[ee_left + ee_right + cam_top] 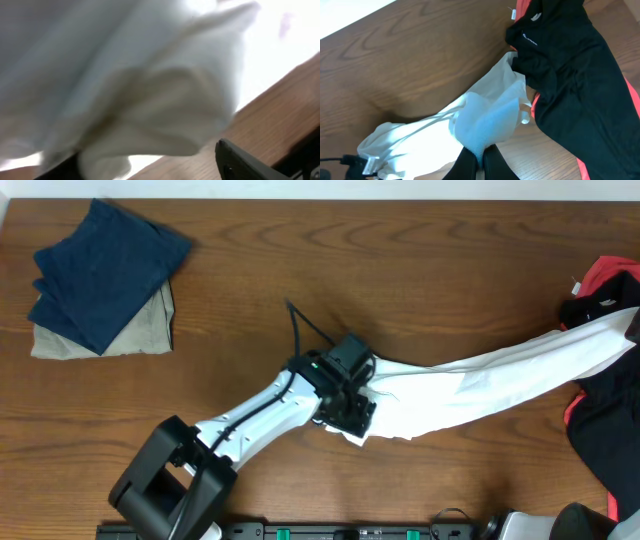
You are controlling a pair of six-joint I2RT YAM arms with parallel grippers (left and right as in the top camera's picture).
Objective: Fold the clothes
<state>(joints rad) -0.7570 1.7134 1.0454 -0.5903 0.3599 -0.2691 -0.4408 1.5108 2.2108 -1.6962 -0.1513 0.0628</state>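
Note:
The clothes, a white T-shirt [480, 385], lie stretched in a long band across the table from the middle to the right edge. My left gripper [352, 412] is down over the shirt's left end. In the left wrist view bunched white cloth [150, 90] fills the space between the jaws, and the right finger [240, 160] stands apart from it, so that gripper [142, 160] is open. My right gripper [481, 155] is shut on the shirt's [420, 135] other end, with a fold of fabric pinched between its black fingers [495, 165].
A navy folded garment [105, 270] sits on a beige folded one [150, 330] at the far left. A black and red garment pile [605, 410] lies at the right edge, close to the shirt's held end [570, 65]. A black cable [300, 330] rises from the left arm.

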